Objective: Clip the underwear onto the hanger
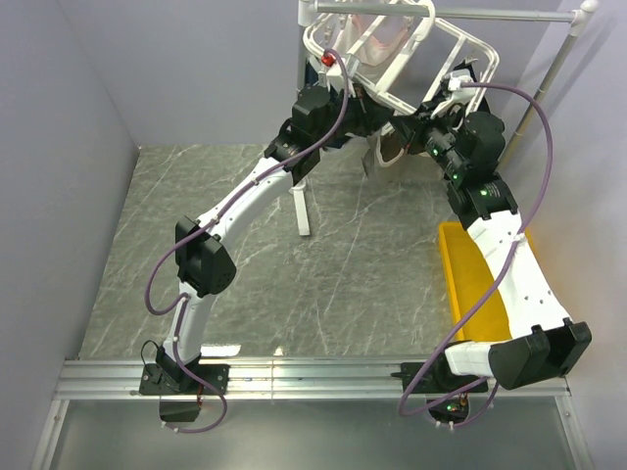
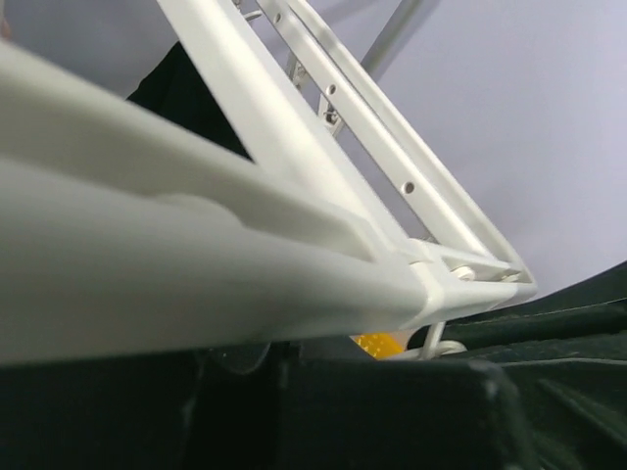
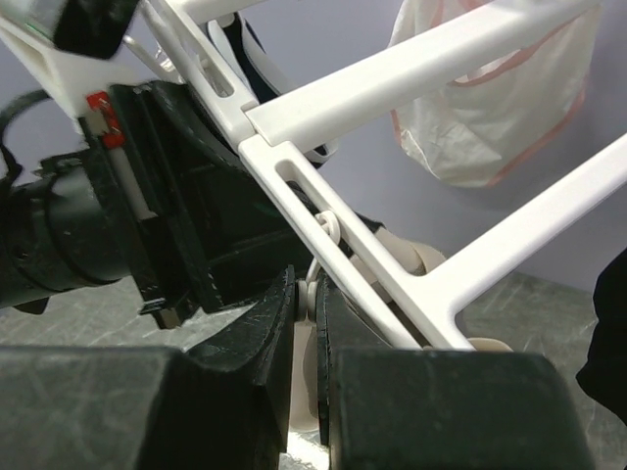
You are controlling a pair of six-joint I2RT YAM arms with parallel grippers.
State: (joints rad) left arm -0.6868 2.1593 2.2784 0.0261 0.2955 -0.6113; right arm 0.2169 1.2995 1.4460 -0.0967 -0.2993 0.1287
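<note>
The white hanger (image 1: 392, 61) hangs tilted from a grey pole at the back. Taupe underwear (image 1: 389, 150) hangs under it between my two grippers, mostly hidden by them. My right gripper (image 1: 421, 129) is below the rack's right side. In the right wrist view it (image 3: 315, 294) is shut on a white clip (image 3: 319, 323) dangling from a crossbar (image 3: 333, 215). My left gripper (image 1: 338, 106) is near the rack's middle. In the left wrist view the hanger bars (image 2: 245, 255) fill the frame just above its dark fingers (image 2: 392, 411), and its jaws are hidden.
A grey pole stand (image 1: 509, 16) carries the rack. A pale, pink-edged garment (image 3: 490, 98) hangs on the rack's far side. A yellow object (image 1: 470, 284) lies on the table at right. A white leg (image 1: 302, 208) stands mid-table on the marble surface (image 1: 147, 245).
</note>
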